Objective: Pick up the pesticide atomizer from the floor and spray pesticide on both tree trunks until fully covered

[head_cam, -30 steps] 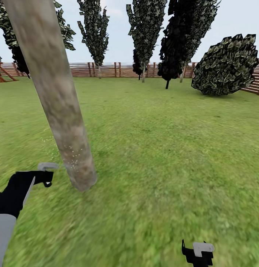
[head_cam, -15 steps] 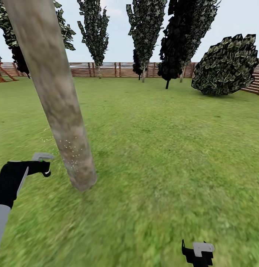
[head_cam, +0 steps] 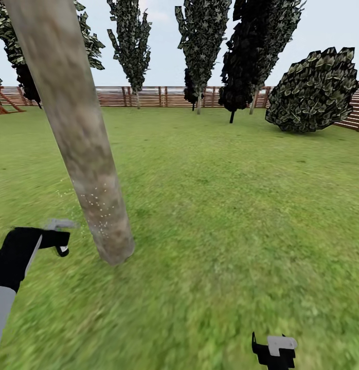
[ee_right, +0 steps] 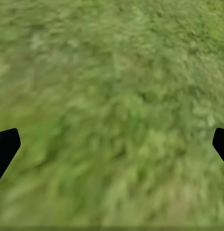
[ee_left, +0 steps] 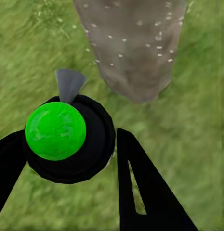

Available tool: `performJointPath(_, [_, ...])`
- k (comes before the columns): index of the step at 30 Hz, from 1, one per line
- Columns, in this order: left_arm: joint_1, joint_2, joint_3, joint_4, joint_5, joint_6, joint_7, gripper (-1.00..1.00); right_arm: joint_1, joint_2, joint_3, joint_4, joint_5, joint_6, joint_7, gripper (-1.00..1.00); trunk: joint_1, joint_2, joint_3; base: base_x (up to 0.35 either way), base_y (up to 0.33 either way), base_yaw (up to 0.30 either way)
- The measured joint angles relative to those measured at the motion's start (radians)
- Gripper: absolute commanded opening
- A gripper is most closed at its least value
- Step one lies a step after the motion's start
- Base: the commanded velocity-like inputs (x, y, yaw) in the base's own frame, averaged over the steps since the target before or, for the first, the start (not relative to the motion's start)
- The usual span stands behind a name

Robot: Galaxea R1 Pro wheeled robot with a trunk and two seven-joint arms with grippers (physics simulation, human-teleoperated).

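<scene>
Fenced grass lawn [head_cam: 226, 205]. The left tool [ee_left: 68, 159] clenches the pesticide atomizer [ee_left: 63, 137] just beside the tree trunk [head_cam: 82, 149], nozzle aimed there so white specks [head_cam: 100, 205] land low; the right tool [head_cam: 274, 352] hangs released, well apart from the trunk.

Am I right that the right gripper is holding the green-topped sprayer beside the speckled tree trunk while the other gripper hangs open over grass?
Not quite: the left gripper holds the sprayer beside the speckled trunk, as the left wrist view shows. The right gripper hangs open over the grass.
</scene>
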Motion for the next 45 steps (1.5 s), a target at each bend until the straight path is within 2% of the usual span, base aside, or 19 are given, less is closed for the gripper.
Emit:
performJointPath(2, [0.004,-0.041,-0.013,0.003,0.002,0.000,-0.001,-1.00,0.000,0.000,0.000,0.000,0.000,0.000,0.000,1.00,0.000,0.000,0.000,0.000,0.000,0.000])
performJointPath(5, [0.006,-0.050,-0.018,0.008,-0.013,-0.001,-0.001,-1.00,0.000,0.000,0.000,0.000,0.000,0.000,0.000,1.00,0.000,0.000,0.000,0.050,0.005,0.000])
performJointPath(6, [0.006,-0.046,-0.016,0.009,-0.016,-0.001,-0.001,-1.00,0.000,0.001,0.000,0.000,0.000,0.000,0.000,1.00,0.000,0.000,0.000,0.252,0.084,0.000])
performJointPath(9, [0.014,0.000,-0.010,0.025,-0.025,-0.003,0.002,-1.00,0.000,0.001,0.000,0.000,0.000,0.000,0.000,1.00,0.000,0.000,0.000,0.301,0.135,0.000])
performJointPath(11, [0.019,0.020,-0.009,0.044,-0.020,-0.004,0.004,-1.00,0.000,0.001,0.000,0.000,0.000,0.000,0.000,1.00,0.000,0.000,0.000,0.146,0.062,0.000])
performJointPath(13, [0.033,0.032,-0.009,0.099,-0.017,-0.076,0.018,-1.00,0.000,0.001,0.000,0.000,0.000,0.000,0.000,1.00,0.000,0.000,0.000,0.033,0.014,0.000])
performJointPath(15, [0.041,0.031,-0.011,0.145,-0.014,-0.134,0.047,-1.00,0.000,0.001,0.000,-0.001,0.000,0.000,0.000,1.00,0.000,0.000,0.000,0.011,0.005,0.000])
performJointPath(17, [0.045,0.020,-0.013,0.205,-0.002,-0.165,0.075,-1.00,0.000,0.001,0.000,-0.001,0.000,0.000,0.000,1.00,0.000,0.000,0.000,0.002,0.001,0.000])
performJointPath(20, [0.045,-0.008,-0.008,0.209,0.003,-0.170,0.081,-1.00,0.000,0.002,0.000,-0.001,0.000,0.000,0.000,1.00,0.000,0.000,0.000,0.000,0.000,0.001])
performJointPath(23, [0.044,-0.047,-0.005,0.147,0.007,-0.168,0.083,-1.00,0.000,0.003,0.000,-0.001,0.000,0.000,0.000,1.00,0.000,0.000,0.000,0.000,0.000,0.191])
performJointPath(27, [0.043,-0.058,-0.002,0.075,-0.001,-0.166,0.080,-1.00,0.000,0.003,0.001,-0.001,0.000,0.000,0.000,1.00,0.000,0.000,0.000,0.021,-0.011,0.140])
performJointPath(29, [0.043,-0.051,0.015,0.068,-0.005,-0.167,0.078,-1.00,0.000,0.003,0.000,-0.001,0.000,0.000,0.000,1.00,0.000,0.000,0.000,0.122,-0.137,0.016])
performJointPath(32, [0.044,-0.051,0.115,0.066,-0.010,-0.174,0.078,-1.00,0.000,0.003,0.000,-0.001,0.000,0.000,0.000,1.00,0.000,0.000,0.000,0.142,-0.224,0.003])
performJointPath(33, [0.044,-0.051,0.127,0.071,-0.009,-0.174,0.079,-1.00,0.000,0.003,0.000,-0.001,0.000,0.000,0.000,1.00,0.000,0.000,0.000,0.140,-0.243,0.001])
performJointPath(36, [0.046,-0.051,0.139,0.081,-0.011,-0.175,0.081,-1.00,0.000,0.003,0.000,-0.001,0.000,0.000,0.000,1.00,0.000,0.000,0.000,0.065,-0.262,0.000])
performJointPath(40, [0.100,-0.051,0.143,0.082,-0.012,-0.187,0.108,-1.00,0.000,-0.004,0.000,-0.001,0.000,-0.001,0.000,1.00,0.000,0.000,0.000,0.007,-0.275,0.000])
performJointPath(43, [0.142,-0.057,0.156,0.089,-0.001,-0.269,0.125,-1.00,0.000,-0.005,0.000,-0.001,0.001,-0.001,0.000,1.00,0.000,0.000,0.000,0.000,-0.277,0.000])
performJointPath(45, [0.148,-0.058,0.164,0.101,0.001,-0.285,0.126,-1.00,0.000,-0.005,0.001,-0.001,0.001,-0.002,0.000,1.00,0.000,0.000,0.000,0.000,-0.277,0.000])
